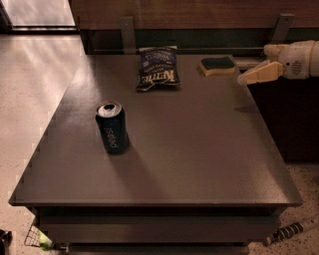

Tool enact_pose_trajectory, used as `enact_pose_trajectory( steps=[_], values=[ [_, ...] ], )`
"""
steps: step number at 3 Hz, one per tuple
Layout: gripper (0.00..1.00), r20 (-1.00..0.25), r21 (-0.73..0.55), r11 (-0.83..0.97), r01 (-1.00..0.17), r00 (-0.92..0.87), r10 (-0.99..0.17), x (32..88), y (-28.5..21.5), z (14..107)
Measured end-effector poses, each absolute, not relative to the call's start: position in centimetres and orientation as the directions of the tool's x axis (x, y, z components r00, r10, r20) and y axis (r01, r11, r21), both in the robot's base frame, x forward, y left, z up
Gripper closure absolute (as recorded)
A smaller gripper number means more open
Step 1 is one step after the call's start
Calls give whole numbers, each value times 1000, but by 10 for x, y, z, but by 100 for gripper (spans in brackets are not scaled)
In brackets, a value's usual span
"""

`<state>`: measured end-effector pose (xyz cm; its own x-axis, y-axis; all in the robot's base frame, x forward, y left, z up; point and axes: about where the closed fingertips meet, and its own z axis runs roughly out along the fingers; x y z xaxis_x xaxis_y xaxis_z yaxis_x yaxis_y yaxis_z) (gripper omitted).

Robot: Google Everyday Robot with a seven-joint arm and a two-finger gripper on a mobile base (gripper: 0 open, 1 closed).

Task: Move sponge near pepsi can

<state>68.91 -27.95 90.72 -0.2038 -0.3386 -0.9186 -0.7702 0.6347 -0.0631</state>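
Dark grey and matte, the surface (199, 149) fills most of the single camera view, a broad square top seen from above and from the front. The sponge (217, 65) lies flat near the back right corner, green scouring side up, with a pale yellow band of foam showing along its near edge. Nothing touches it. Just to its right, near but apart, the pincer (247, 77) reaches in from the right edge of the view. It is a cream-coloured tapered tip pointing left and slightly downward, carried on a white wrist (299, 59). It hangs above the right rim of the surface and grips nothing, and from this angle one cannot tell whether it is open or closed. The pepsi can (112, 127) stands upright on the left half of the surface, closer to the front and well apart from the sponge. Its silver top faces up and its white lettering runs down the dark blue side. A dark blue chip bag (158, 68) lies flat at the back centre, left of the sponge with a clear gap between them. Behind the surface runs a wood-toned wall panel (199, 12) with two grey metal brackets (127, 32) standing before it. A pale speckled floor (35, 74) catches light on the left.
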Motion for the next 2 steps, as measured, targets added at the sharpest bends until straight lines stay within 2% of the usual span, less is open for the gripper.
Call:
enact_pose_trajectory(
  steps=[2],
  values=[
    [0, -924, -55, 635, -771, -201, -324, 701, -274, 901]
  ],
)
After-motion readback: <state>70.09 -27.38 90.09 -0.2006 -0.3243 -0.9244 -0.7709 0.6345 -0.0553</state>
